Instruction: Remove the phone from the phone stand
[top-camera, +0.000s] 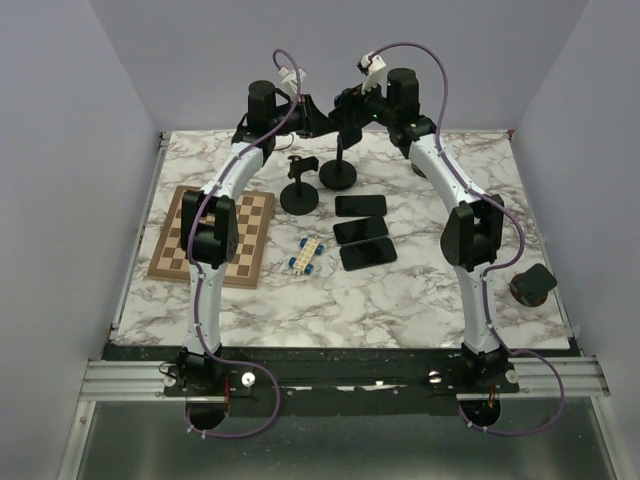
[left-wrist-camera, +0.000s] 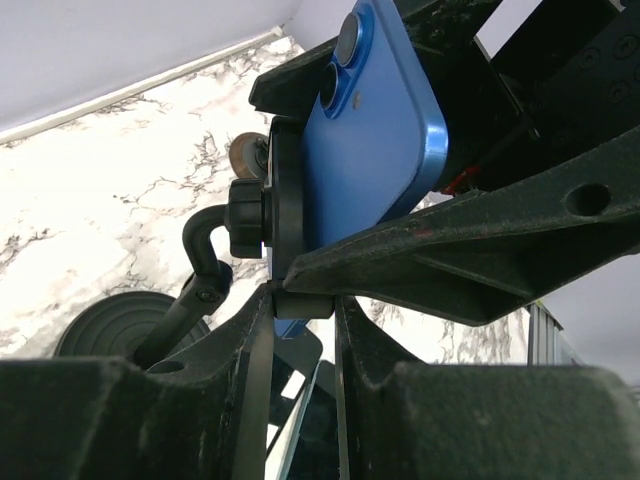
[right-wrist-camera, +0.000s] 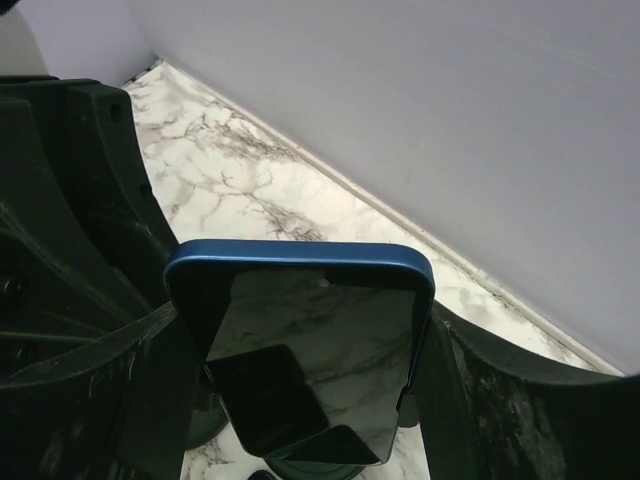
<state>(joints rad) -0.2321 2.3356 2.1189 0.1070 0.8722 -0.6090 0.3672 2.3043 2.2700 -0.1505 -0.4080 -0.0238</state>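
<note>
A blue phone (left-wrist-camera: 385, 130) sits with its back against the head (left-wrist-camera: 278, 200) of a black phone stand (top-camera: 338, 176) at the back middle of the table. My right gripper (top-camera: 347, 112) is shut on the phone's two long edges. The dark screen (right-wrist-camera: 310, 350) fills the right wrist view between my fingers (right-wrist-camera: 455, 390). My left gripper (top-camera: 318, 120) comes in from the left and is shut on the lower edge of the stand's head (left-wrist-camera: 302, 303). The stand's bent neck (left-wrist-camera: 200, 260) and round base (left-wrist-camera: 125, 325) show below.
A second, empty black stand (top-camera: 300, 195) is just left of it. Three dark phones (top-camera: 361, 229) lie flat in front. A chessboard (top-camera: 212, 237) is at the left, a small blue and cream toy (top-camera: 307, 257) is in the middle, and a black object (top-camera: 530, 284) is at the right edge.
</note>
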